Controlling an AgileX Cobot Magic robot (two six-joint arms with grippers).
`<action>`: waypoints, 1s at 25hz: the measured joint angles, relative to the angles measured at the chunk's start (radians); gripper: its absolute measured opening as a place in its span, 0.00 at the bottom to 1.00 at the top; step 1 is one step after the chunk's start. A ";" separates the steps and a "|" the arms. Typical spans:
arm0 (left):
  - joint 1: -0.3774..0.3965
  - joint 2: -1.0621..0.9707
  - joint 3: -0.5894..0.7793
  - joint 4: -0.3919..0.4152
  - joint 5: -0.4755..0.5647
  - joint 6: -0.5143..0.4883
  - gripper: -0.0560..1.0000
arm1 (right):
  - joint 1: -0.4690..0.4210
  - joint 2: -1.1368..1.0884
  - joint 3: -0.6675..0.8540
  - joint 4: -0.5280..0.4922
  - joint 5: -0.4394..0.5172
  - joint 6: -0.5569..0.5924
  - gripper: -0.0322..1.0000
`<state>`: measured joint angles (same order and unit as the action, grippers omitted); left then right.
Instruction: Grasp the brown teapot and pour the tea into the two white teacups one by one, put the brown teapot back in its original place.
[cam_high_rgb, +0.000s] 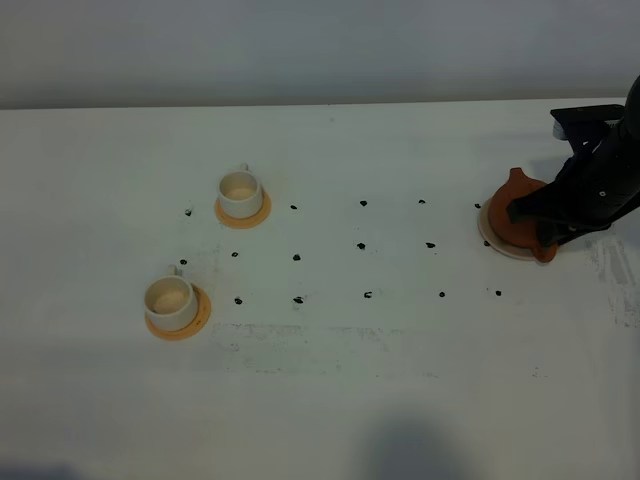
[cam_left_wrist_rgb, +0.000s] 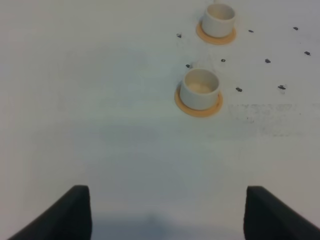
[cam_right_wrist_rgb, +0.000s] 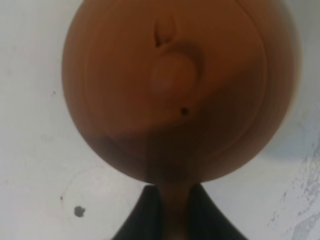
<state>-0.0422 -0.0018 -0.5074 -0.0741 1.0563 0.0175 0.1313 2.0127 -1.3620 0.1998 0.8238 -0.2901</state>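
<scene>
1. A white table fills most of the view.
2. Small black dots lie in rows across it.
3. A plain grey wall stands behind.
4. A soft shadow darkens its front edge.

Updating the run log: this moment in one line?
right claw: shut on brown teapot handle | brown teapot: on coaster | teacups: on saucers | left claw: open

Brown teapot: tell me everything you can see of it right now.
The brown teapot is round, matte reddish-brown, clay-looking, with a knobbed lid bearing a small vent hole, a short spout and a handle. It sits upright on the pale coaster on the high view's right, the right gripper shut on its handle.
</scene>
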 joint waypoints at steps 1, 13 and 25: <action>0.000 0.000 0.000 0.000 0.000 0.000 0.63 | 0.000 0.000 0.000 -0.001 0.000 0.000 0.15; 0.000 0.000 0.000 0.000 0.000 0.000 0.63 | 0.014 -0.100 0.000 -0.024 0.025 -0.009 0.15; 0.000 0.000 0.000 0.000 0.001 0.000 0.63 | 0.215 -0.125 0.000 -0.050 -0.006 -0.012 0.15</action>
<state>-0.0422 -0.0018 -0.5074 -0.0741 1.0572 0.0175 0.3462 1.8874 -1.3620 0.1495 0.8178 -0.3025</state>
